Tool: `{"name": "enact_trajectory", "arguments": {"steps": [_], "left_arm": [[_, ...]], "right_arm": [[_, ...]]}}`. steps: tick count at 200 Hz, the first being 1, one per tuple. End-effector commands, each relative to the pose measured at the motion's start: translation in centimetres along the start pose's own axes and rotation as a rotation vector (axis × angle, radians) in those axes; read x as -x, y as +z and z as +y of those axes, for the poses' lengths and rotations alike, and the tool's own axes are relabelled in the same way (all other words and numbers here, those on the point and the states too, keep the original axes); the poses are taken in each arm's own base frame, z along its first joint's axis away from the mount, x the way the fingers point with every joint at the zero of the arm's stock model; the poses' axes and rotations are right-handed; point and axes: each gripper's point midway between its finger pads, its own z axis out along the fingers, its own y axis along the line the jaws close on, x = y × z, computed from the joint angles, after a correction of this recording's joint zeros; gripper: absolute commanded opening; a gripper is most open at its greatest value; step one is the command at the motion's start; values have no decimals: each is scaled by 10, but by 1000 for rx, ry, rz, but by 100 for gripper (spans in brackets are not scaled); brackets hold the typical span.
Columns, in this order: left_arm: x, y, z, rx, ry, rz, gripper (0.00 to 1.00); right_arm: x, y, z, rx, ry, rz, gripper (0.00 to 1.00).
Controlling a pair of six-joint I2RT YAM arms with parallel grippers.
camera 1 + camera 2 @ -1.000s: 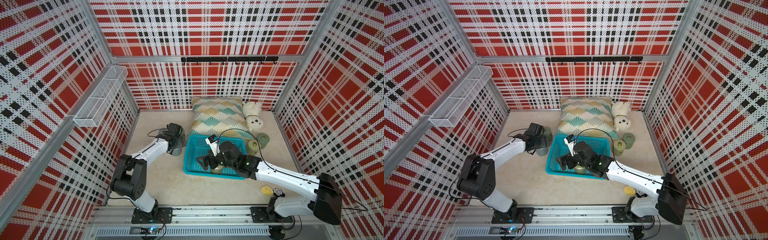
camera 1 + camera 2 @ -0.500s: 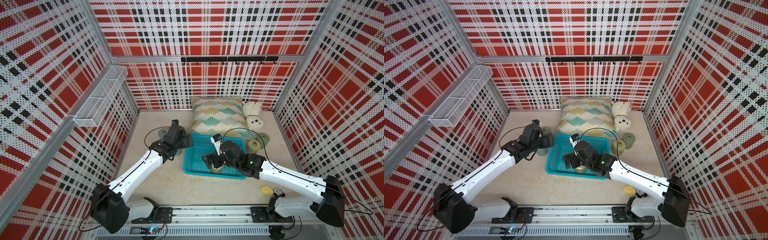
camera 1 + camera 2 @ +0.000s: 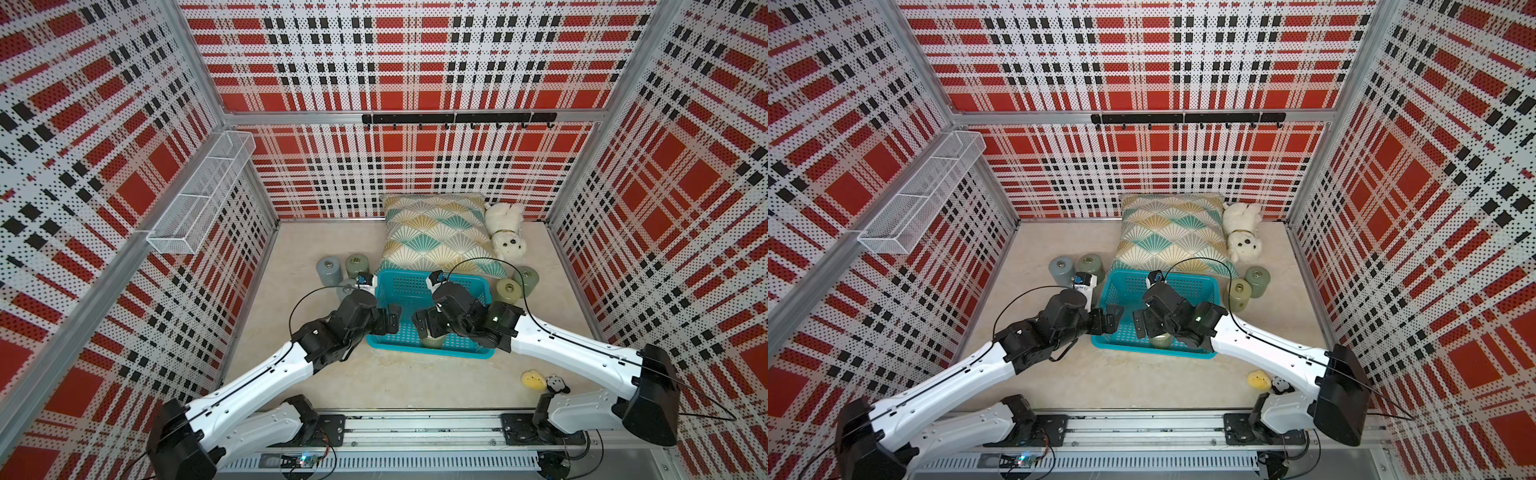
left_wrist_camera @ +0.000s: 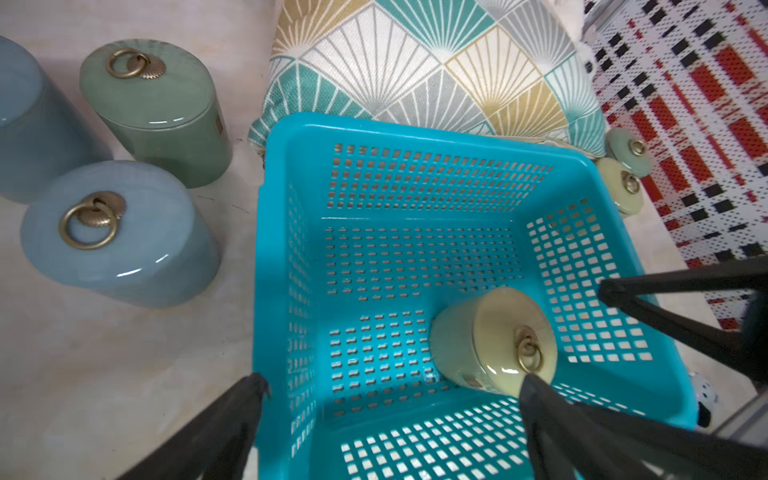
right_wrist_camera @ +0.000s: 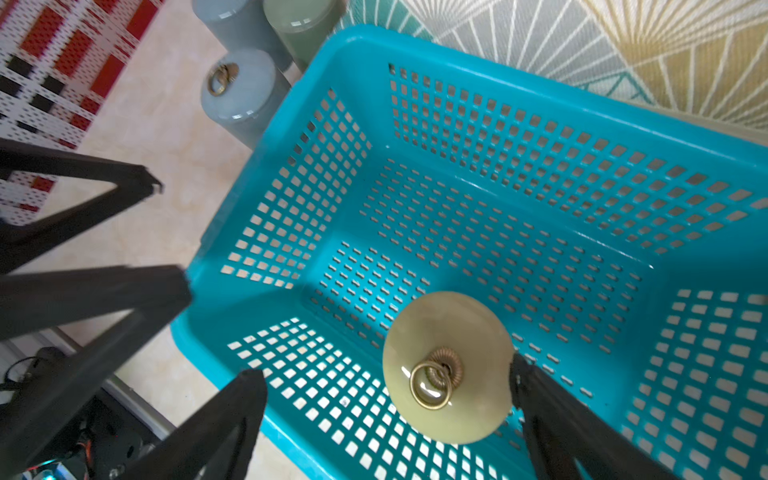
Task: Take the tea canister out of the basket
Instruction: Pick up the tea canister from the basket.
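1. The left arm (image 3: 266, 370) has swung forward from its folded pose. Its jaws, wide and empty, now straddle the left wall of the basket (image 3: 409, 286).
2. The right jaws stay wide above the canister (image 5: 446, 365), which stands upright by the basket's near wall, not yet gripped.
3. Lowering, closing and lifting remain.

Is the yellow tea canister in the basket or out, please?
In: the tea canister stands on the basket's perforated floor, lid on.

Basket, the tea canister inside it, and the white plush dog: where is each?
basket (image 4: 415, 134): left wrist view, bare stretch of its rim.
tea canister (image 5: 446, 368): right wrist view, brass knob on the lid.
white plush dog (image 3: 510, 246): in a top view, its head.
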Motion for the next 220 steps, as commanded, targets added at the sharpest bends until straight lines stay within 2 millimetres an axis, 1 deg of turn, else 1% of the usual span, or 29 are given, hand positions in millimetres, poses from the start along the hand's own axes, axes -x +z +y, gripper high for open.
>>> {"name": "enact_trajectory", "arguments": {"steps": [1,17,21,42,73,116,167,220], "left_arm": [[-4,-7,-14,-73,-4,-29,99],[-9,-9,-21,-92,3,-20,99],[-10,-9,-22,-92,4,-19,99],[-15,-11,-24,-99,6,-13,99],[-12,-16,-27,-114,7,-32,99],[-9,-22,-29,-129,1,-48,99],[-7,-25,-30,-143,-1,-57,99],[-8,-26,-32,-153,-1,-55,99]], "right_arm": [[-9,5,-12,-68,5,75,100],[-15,13,-20,-93,15,119,100],[-18,15,-17,-71,17,142,100],[-28,24,-19,-76,17,217,100],[-37,34,-21,-111,-7,297,100],[-49,41,-23,-132,-27,369,100],[-66,61,-28,-179,-57,460,100],[-74,74,-29,-195,-72,498,100]]}}
